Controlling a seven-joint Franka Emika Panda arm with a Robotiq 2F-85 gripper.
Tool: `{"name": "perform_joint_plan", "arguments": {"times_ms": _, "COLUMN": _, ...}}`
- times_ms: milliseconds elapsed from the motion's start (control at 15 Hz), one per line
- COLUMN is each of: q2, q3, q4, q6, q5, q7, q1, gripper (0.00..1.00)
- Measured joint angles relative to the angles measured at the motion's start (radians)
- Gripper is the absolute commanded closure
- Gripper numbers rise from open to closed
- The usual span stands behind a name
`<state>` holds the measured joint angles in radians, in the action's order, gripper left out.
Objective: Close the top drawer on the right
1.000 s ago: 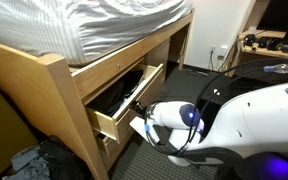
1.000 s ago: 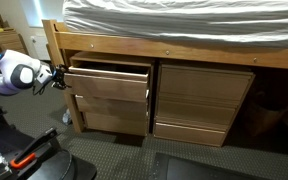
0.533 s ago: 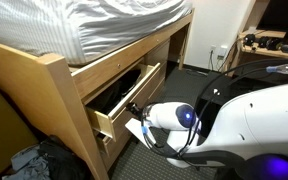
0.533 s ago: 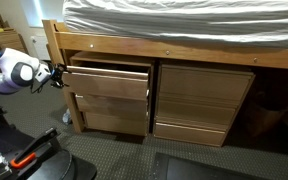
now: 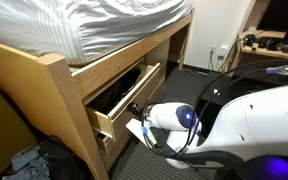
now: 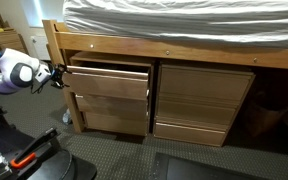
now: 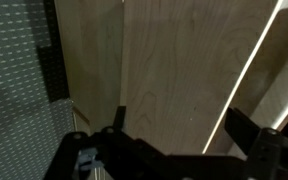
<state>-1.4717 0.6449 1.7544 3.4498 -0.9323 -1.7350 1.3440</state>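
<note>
In an exterior view the drawer (image 5: 110, 122) stands pulled out under the bed (image 5: 124, 52), with my claw (image 5: 136, 108) at its front. In an exterior view the claw (image 6: 56, 75) is beside the drawer's (image 6: 109, 83) end. In the wrist view my fingers (image 7: 114, 125) are spread and empty, with wood close ahead. I judge I am mid-push; next I press straight in.

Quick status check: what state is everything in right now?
Top drawer: open, pulled well out.
Gripper: open, facing the drawer front.
Drawers below: the next one down is out a little.
Neighbouring drawers: shut.
</note>
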Motion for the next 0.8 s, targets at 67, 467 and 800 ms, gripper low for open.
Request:
{"name": "perform_joint_plan", "arguments": {"times_ms": 67, "q2": -0.001, "q3": 0.0, "q4": 0.003, "q6": 0.002, "q5": -0.003, "q7": 0.002, "q1": -0.001, "gripper": 0.0}}
{"name": "perform_joint_plan", "arguments": {"times_ms": 467, "q2": 0.0, "q3": 0.059, "q4": -0.013, "q6": 0.003, "q5": -0.139, "q7": 0.111, "q1": 0.001, "gripper": 0.0}}
{"name": "perform_joint_plan", "arguments": {"times_ms": 800, "q2": 0.0, "q3": 0.093, "q4": -0.034, "q6": 0.003, "q5": -0.242, "q7": 0.155, "q1": 0.002, "gripper": 0.0}}
